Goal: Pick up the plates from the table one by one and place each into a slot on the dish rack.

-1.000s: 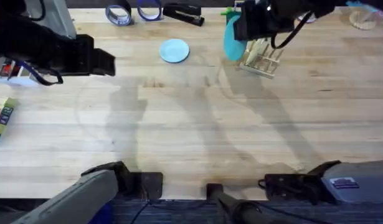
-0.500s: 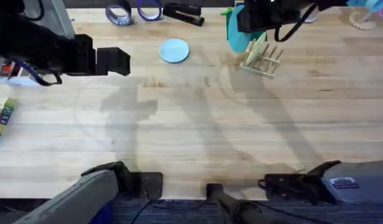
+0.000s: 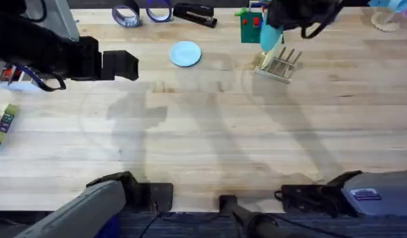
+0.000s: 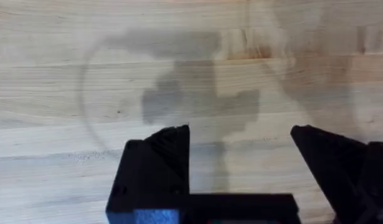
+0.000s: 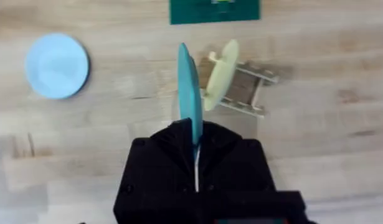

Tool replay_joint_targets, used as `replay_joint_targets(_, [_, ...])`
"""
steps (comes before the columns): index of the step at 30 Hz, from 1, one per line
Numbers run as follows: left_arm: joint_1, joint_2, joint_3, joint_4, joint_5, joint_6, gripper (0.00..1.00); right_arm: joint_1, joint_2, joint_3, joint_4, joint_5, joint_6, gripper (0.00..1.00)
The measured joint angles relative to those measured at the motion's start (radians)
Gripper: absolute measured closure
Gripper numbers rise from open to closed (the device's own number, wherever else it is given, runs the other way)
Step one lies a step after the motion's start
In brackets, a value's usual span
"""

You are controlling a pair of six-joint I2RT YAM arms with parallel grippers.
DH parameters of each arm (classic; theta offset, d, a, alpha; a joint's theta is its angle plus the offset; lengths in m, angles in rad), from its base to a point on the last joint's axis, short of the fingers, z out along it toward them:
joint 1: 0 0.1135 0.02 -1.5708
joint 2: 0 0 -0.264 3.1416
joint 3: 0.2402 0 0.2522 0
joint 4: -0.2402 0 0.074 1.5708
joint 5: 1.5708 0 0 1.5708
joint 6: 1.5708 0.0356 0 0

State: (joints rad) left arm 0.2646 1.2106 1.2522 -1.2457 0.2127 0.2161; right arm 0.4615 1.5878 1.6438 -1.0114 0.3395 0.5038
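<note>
My right gripper (image 5: 195,138) is shut on the rim of the bright teal plate (image 5: 189,87), which hangs edge-on above the table (image 3: 210,125). In the overhead view this teal plate (image 3: 271,38) hangs from the right gripper (image 3: 276,25) just over the far-left end of the wooden dish rack (image 3: 278,65). The dish rack (image 5: 244,90) has a pale yellow-green disc (image 5: 218,74) standing in one slot. Flat on the table to the left lies the pale light-blue plate (image 3: 185,53) (image 5: 56,66). My left gripper (image 3: 127,65) (image 4: 241,134) hovers open over bare wood.
A green baseplate (image 3: 249,28) lies just behind the rack. Two tape rolls (image 3: 127,14) and a black stapler (image 3: 195,14) line the far edge. Coloured blocks (image 3: 0,127) sit at the left edge.
My right gripper has carried the teal plate to the right, from beside the rack's left end to above it. The left gripper opened, then stayed put.
</note>
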Motion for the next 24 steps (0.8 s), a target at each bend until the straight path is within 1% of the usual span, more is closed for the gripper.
replay_joint_targets(7, [0.0, 0.0, 0.0, 0.0, 0.0, 0.0, 0.007, 0.0, -0.002, 0.075, -0.094, 0.08, 0.142, 0.971])
replay_joint_targets(11, [0.0, 0.0, 0.0, 0.0, 0.0, 0.0, 0.006, -0.003, -0.002, 0.091, -0.114, 0.098, 0.195, 0.971])
replay_joint_targets(15, [0.0, 0.0, 0.0, 0.0, 0.0, 0.0, 0.006, -0.025, -0.002, 0.098, -0.174, 0.102, 0.256, 0.971])
replay_joint_targets(19, [0.0, 0.0, 0.0, 0.0, 0.0, 0.0, 0.007, -0.05, -0.002, 0.114, -0.19, 0.107, 0.29, 0.972])
replay_joint_targets(24, [0.0, 0.0, 0.0, 0.001, 0.0, 0.0, 0.006, -0.052, -0.002, 0.124, -0.196, 0.109, 0.301, 0.972])
